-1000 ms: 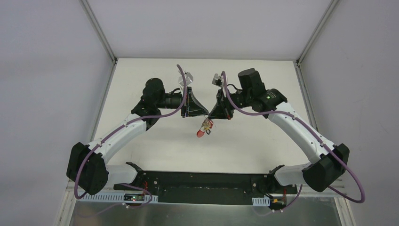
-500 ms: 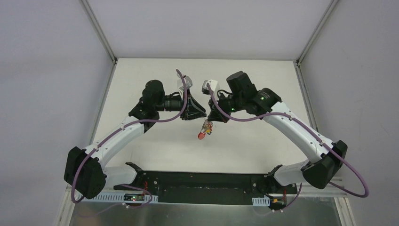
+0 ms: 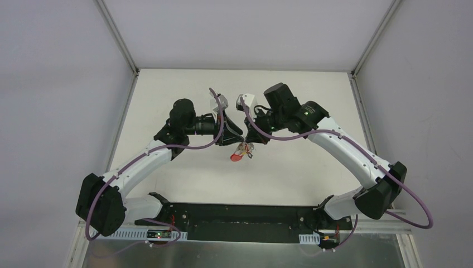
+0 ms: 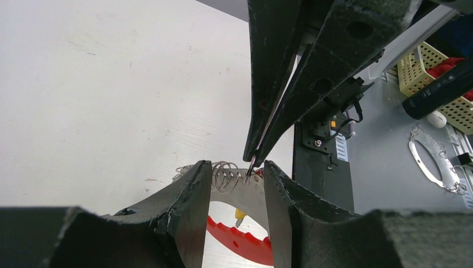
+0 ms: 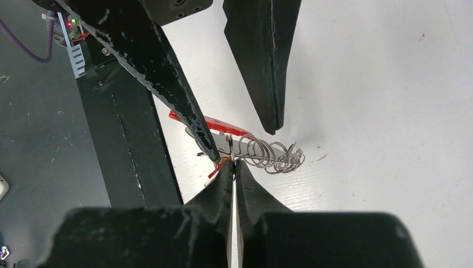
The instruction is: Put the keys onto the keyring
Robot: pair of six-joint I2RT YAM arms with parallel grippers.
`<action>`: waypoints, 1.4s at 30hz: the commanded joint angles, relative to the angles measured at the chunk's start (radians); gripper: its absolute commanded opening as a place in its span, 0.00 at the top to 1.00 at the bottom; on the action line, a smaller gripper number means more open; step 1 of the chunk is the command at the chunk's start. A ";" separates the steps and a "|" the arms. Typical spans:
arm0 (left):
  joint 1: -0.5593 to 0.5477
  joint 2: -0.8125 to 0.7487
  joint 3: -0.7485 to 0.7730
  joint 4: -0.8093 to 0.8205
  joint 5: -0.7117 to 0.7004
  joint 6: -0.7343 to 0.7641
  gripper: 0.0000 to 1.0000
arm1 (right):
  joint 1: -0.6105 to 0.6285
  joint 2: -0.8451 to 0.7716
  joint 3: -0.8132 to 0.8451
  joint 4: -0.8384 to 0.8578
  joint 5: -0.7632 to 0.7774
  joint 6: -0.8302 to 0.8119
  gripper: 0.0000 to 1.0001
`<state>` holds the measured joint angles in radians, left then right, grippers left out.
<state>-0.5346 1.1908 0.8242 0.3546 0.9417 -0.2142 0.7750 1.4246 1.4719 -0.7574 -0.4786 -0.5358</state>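
Observation:
The keyring (image 3: 240, 152) hangs above the white table between the two arms. In the left wrist view its grey metal part (image 4: 245, 192) spans the gap between my left fingers and its red arc (image 4: 240, 243) curves below. Several small wire rings (image 4: 223, 174) and a yellow key head (image 4: 240, 214) sit on it. My left gripper (image 4: 237, 167) is open and straddles the grey part. My right gripper (image 5: 233, 162) is shut on a thin silver piece at the grey part's end. I cannot tell whether that piece is a key or a ring. The rings (image 5: 270, 156) lie just beyond it.
A black base bar (image 3: 240, 215) runs along the near edge and also shows in the right wrist view (image 5: 122, 145). Past the table's edge, the left wrist view shows a yellow basket (image 4: 426, 64) and a metal carabiner (image 4: 435, 162). Grey walls enclose the table.
Both grippers have stayed close to the keyring on either side, the right arm swinging left. The left gripper's fingers have opened wider. The keyring has barely moved.

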 commanded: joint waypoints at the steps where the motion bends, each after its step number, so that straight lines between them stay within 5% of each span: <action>1: 0.013 -0.008 -0.008 0.091 0.047 0.036 0.61 | 0.004 0.000 0.053 0.005 -0.022 0.013 1.00; 18: 0.006 0.010 -0.010 0.075 0.083 0.071 0.74 | 0.005 0.005 0.017 0.038 -0.057 0.025 1.00; 30: 0.002 0.014 -0.004 0.071 0.090 0.072 1.00 | 0.003 0.004 0.001 0.044 -0.064 0.028 1.00; 35: 0.002 0.007 0.008 0.043 0.080 0.041 1.00 | -0.015 -0.002 -0.009 0.062 -0.070 0.048 1.00; 42: 0.005 0.007 0.075 -0.046 0.022 -0.051 1.00 | -0.088 -0.024 -0.050 0.117 -0.171 0.107 0.83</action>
<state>-0.5350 1.2041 0.8436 0.3191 0.9863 -0.1905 0.7322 1.4357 1.4322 -0.7082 -0.5610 -0.4789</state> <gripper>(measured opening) 0.008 0.126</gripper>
